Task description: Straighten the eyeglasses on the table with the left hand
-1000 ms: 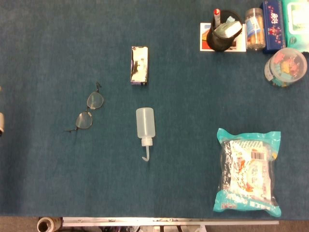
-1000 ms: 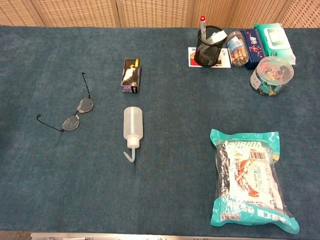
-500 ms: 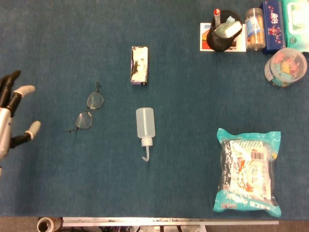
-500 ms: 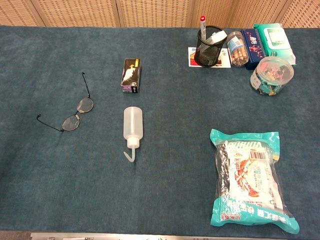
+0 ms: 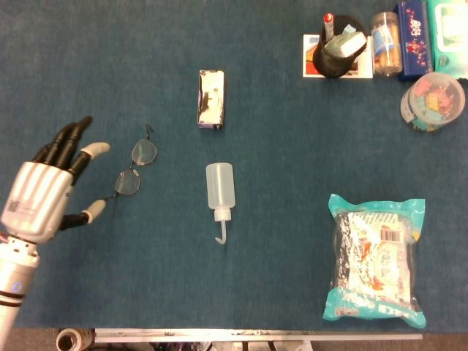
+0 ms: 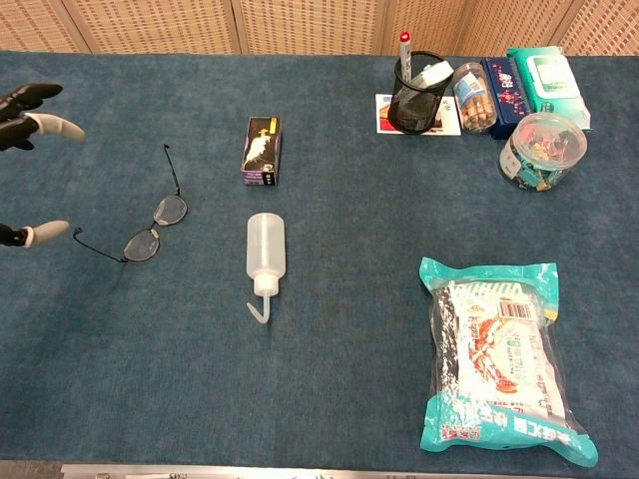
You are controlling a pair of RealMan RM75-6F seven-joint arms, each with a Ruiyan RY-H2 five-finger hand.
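Now, left hand (image 5: 45, 191): over the table's left edge, fingers spread apart, holding nothing; fingertips (image 6: 62, 128) point toward the eyeglasses, thumb tip just beside the near temple arm, contact can't be told.
Right hand: not seen in either view.
Eyeglasses (image 5: 136, 168): thin wire frame, lying on the left part of the table (image 5: 292, 146), skewed diagonally, temple arms unfolded; apart from the other items.
Wash bottle (image 5: 220, 191): translucent, on its side near the table's middle, bent spout toward the front edge; right of the eyeglasses, well apart.
Small box (image 5: 210, 99): dark, w/ a pale picture on top, lying flat behind the bottle, toward the back edge.
Snack bag (image 5: 375, 259): teal-edged clear pack, flat at the front right corner.
Pen cup (image 5: 336, 51): black mesh, back right, a red-capped marker standing in it, a card under it.
Clear tub (image 5: 433, 101): round, w/ coloured bits inside, at the right edge near the back.
Jar (image 5: 385, 42): clear, just right of the pen cup.
Wipes pack (image 5: 447, 25): teal, in the back right corner, a dark patterned box beside it.
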